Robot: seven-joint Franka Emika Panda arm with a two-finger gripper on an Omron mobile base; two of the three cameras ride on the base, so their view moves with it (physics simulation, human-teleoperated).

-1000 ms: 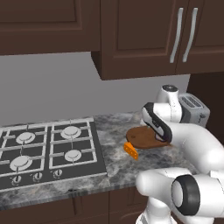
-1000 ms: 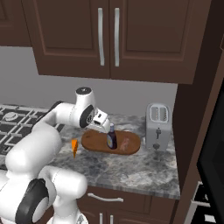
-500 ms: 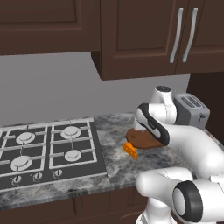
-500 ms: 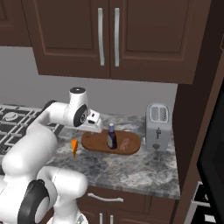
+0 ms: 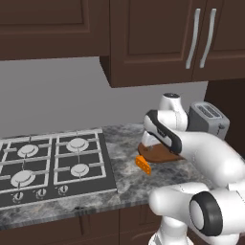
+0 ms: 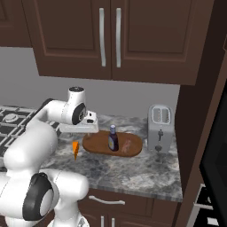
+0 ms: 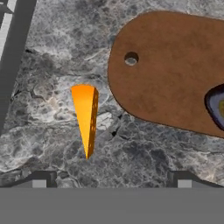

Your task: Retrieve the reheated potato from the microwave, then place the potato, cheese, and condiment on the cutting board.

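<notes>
Hand view cuts the bottle (image 7: 217, 106) off at the right edge — you get only a dark rounded sliver of it on the board (image 7: 170, 72). The finger tips (image 7: 37, 180) barely poke up at the bottom, set wide apart, nothing between them; the gripper (image 7: 108, 181) hangs open over the counter (image 7: 48, 65) with the cheese (image 7: 85, 116) lying below, just beside the board's holed end, not on it.

From the left base view the arm covers most of the board (image 5: 155, 154), and you cannot see the bottle or potato there; the cheese (image 5: 142, 164) shows at the board's near corner. From the right base view you can make out the bottle (image 6: 113, 138) upright mid-board and a pale pinkish-brown potato (image 6: 127, 145) just beside it, hard to resolve. The microwave (image 6: 217, 146) is cropped at the right edge.

Compared with a second ago, the hand has swung away from the bottle toward the stove side, now above the cheese (image 6: 75, 148).
</notes>
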